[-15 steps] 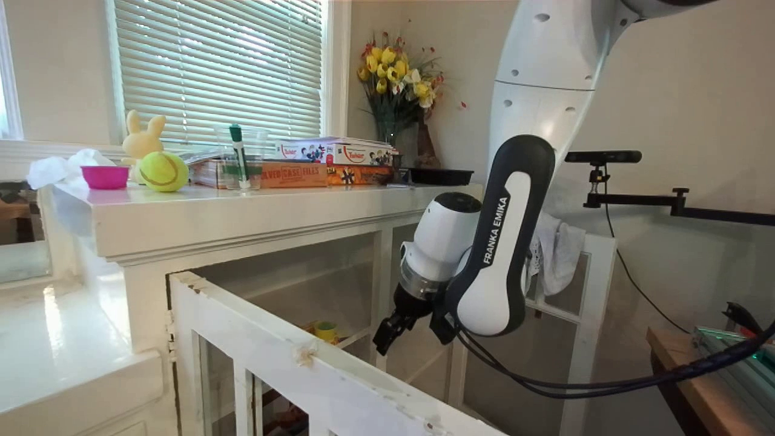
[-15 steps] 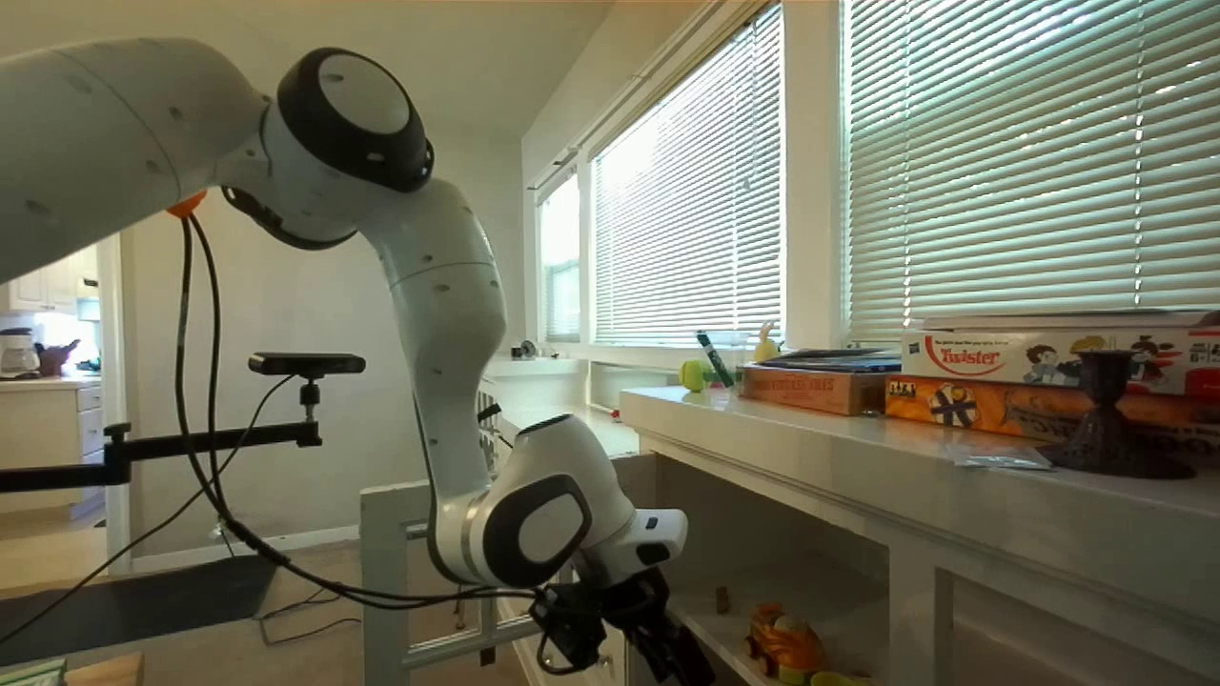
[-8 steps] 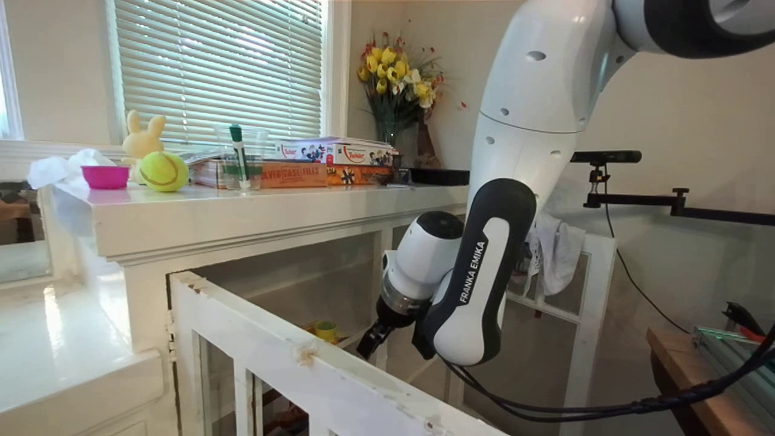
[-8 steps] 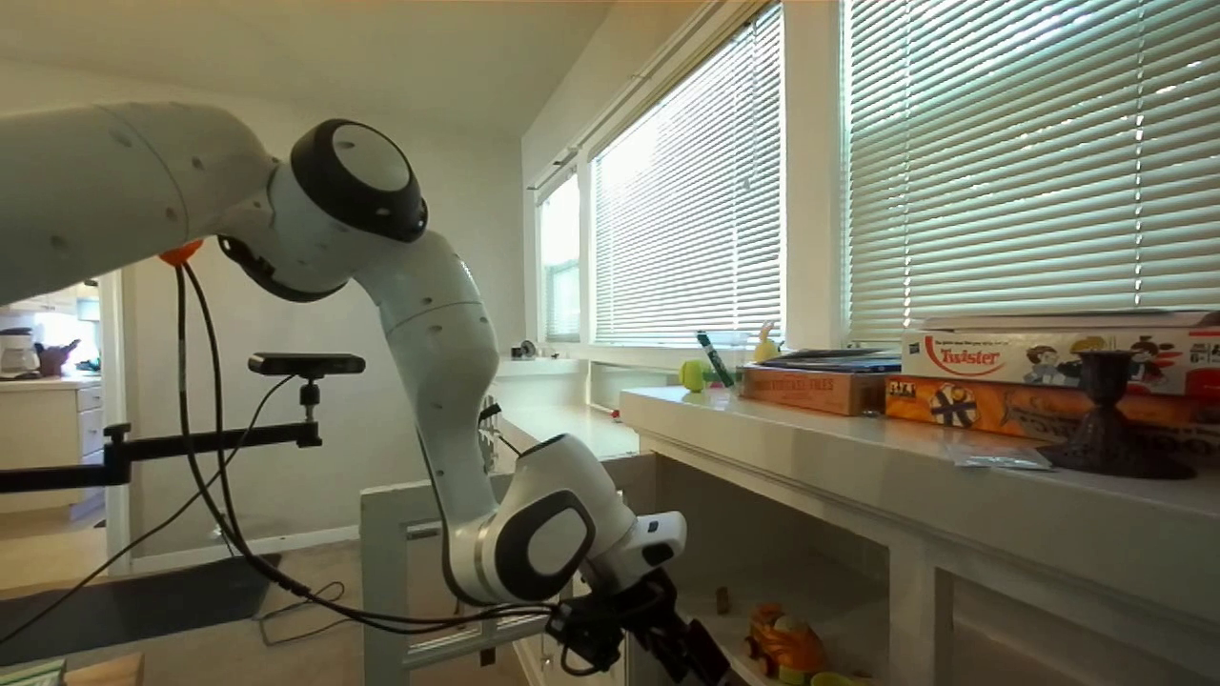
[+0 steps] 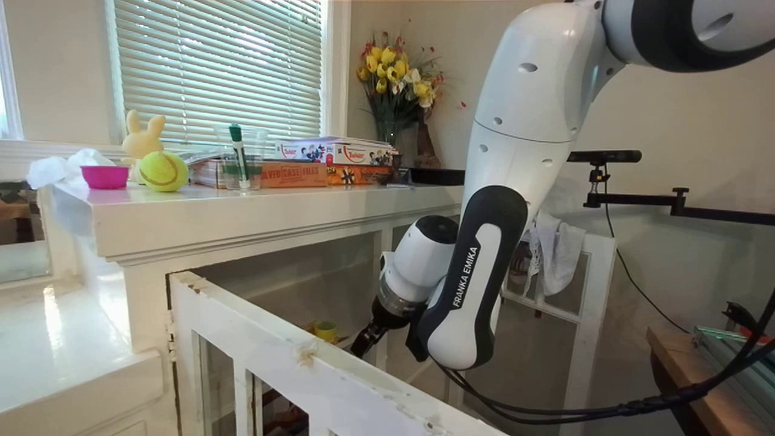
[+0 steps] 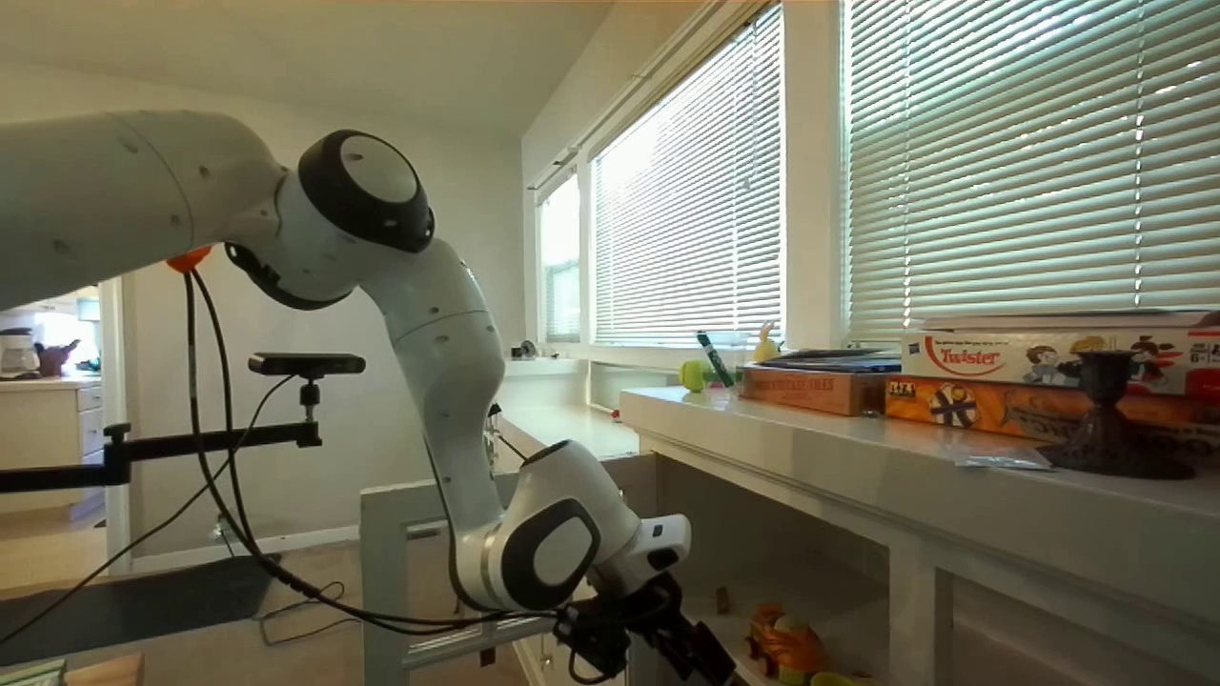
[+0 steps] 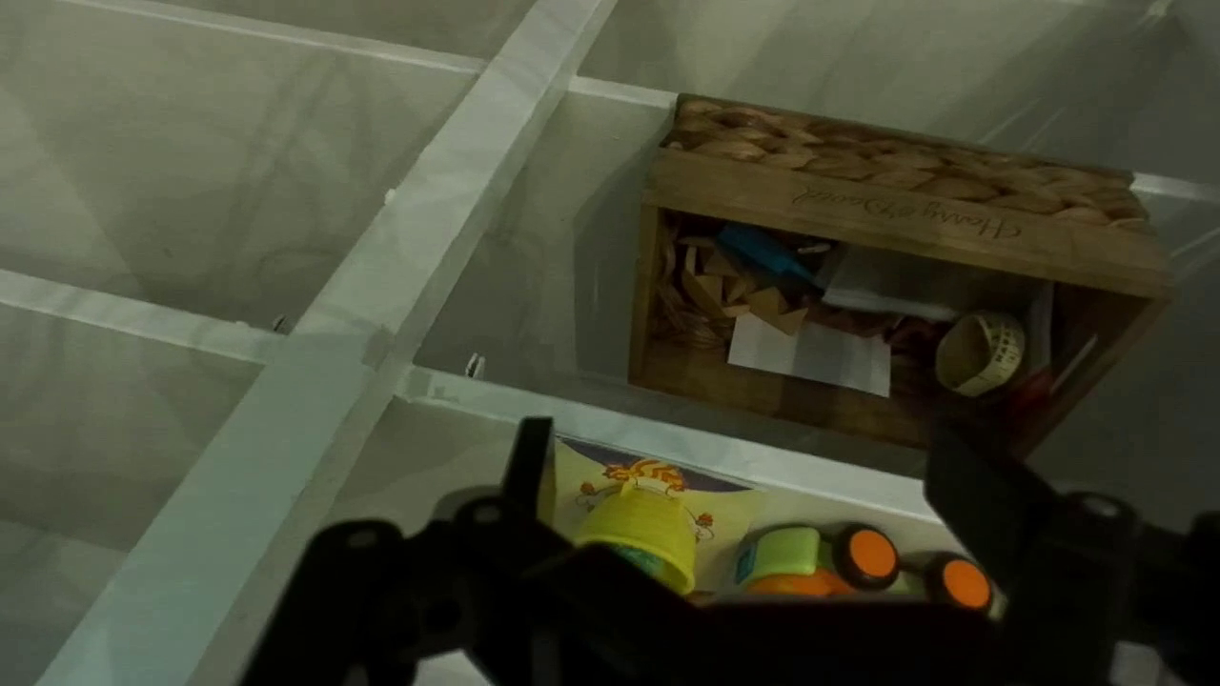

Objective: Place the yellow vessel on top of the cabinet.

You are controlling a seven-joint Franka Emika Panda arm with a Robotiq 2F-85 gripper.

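- Standing on an inner shelf [image 7: 620, 426] of the cabinet [image 5: 272, 209], below its top, the yellow vessel [image 7: 648, 529] is not yet lifted; its long axis is judged to be near upright, and in the wrist view its mouth is shown on the side of the claw [image 7: 745, 467]
- In that view the jaws are spread wide, well apart — nothing is gripped
- Within the span between the two fingers, the yellow vessel is set off-centre, nearer to the finger at the left of the wrist view, with part of its mouth covered by the claw
- In an exterior view, the yellow vessel [image 5: 325, 332] is seen just to the left of the fingertips [image 5: 363, 344], whose very ends may be masked by the swung-out door [image 5: 345, 376]
- How much depth is left to be crossed cannot be told, and no contact can be confirmed
- A small sidestep toward the left of the wrist view, with a further reach in, is probably called for, so that the yellow vessel is centred before it is pinched
- Close beside it, toward the finger at the right of that view, a toy vehicle [image 7: 863, 557] is parked — it could be nudged as that finger is brought in between
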